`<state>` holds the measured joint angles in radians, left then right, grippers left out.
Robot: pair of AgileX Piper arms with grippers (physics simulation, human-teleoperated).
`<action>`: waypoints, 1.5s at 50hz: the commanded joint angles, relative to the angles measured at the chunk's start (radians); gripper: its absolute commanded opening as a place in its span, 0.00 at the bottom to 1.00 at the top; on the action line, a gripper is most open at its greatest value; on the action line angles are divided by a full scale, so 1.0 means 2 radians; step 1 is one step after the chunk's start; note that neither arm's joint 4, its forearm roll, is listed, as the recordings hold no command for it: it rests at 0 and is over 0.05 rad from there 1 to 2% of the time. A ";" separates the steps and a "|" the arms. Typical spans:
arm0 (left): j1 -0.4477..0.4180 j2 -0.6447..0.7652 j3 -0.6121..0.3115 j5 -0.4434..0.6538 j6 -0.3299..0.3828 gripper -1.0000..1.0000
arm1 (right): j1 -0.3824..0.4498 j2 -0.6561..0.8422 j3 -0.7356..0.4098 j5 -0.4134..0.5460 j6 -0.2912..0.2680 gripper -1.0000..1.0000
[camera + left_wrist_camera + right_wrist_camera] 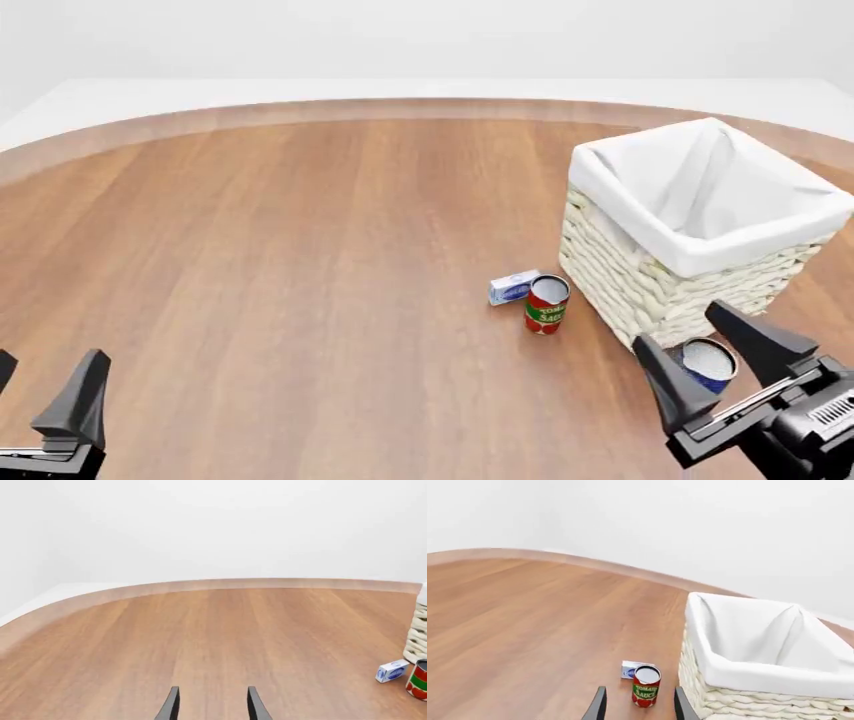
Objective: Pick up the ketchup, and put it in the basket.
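Observation:
The ketchup is out of view in every frame. The basket [627, 282], cream woven wicker with a white cloth liner, stands at the right of the table; its wall also shows in the right wrist view [715, 701] and at the edge of the left wrist view [418, 639]. My right gripper [678, 324] is open near the front right, just in front of the basket, holding nothing [640, 690]. At the front left my left gripper [47, 365] hangs open and empty over bare wood [213, 690].
A red-and-green tomato sauce can [546, 304] [646, 682] [419, 680] stands left of the basket, with a small blue-and-white box [513, 288] [629, 670] [391, 671] beside it. A blue can [705, 362] sits by the basket's front corner, behind my right fingers.

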<state>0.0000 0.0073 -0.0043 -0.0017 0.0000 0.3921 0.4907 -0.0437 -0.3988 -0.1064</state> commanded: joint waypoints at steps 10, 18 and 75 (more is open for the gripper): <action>0.000 0.000 0.000 0.000 0.000 1.00 | 0.066 0.115 -0.009 -0.084 -0.003 1.00; 0.000 0.000 0.000 0.000 0.000 1.00 | 0.083 0.129 -0.022 -0.085 -0.003 1.00; 0.000 0.000 0.000 0.000 0.000 1.00 | 0.244 0.356 -0.117 -0.161 0.012 1.00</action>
<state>0.0000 0.0073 -0.0043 -0.0017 0.0000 0.8372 1.1141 -0.2421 -0.6876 -0.0890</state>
